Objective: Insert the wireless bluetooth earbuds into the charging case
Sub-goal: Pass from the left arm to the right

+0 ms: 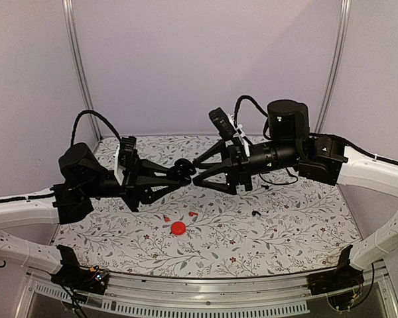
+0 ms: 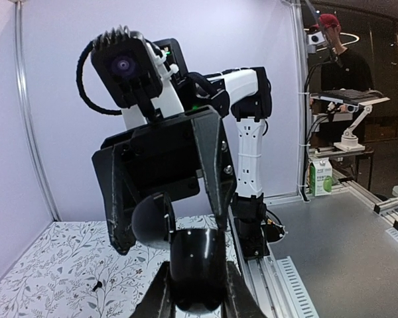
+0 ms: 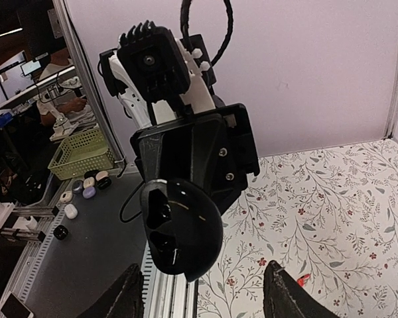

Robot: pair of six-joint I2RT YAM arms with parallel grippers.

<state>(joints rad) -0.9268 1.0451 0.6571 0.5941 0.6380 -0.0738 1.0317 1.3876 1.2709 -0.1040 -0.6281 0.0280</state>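
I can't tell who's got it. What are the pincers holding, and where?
The left pincer clamps the open black charging case by its bottom half. The right pincer is open, holding nothing.

- Left arm (image 1: 20, 212): white moulded link shells joined by matte black joint housings.
- Right arm (image 1: 378, 173): same white shells, with a large black cylindrical motor housing (image 1: 288, 119) near the wrist.
- White link (image 2: 247, 156): rows of small dark slots down its face.
- Left cable (image 1: 93, 118): black, corrugated, forming a loop.
- Right cable (image 1: 247, 103): same black corrugated type.
- Left gripper (image 1: 184, 173): matte black, with tapering triangular fingers and two silver screw heads (image 3: 224, 152) on its side plate.
- Right gripper (image 1: 195, 174): same build, with matching side screws (image 2: 223, 147).
- Left wrist camera (image 3: 149, 61): black finned housing on a white bracket.
- Right wrist camera (image 2: 123, 64): black finned housing with a round lens.
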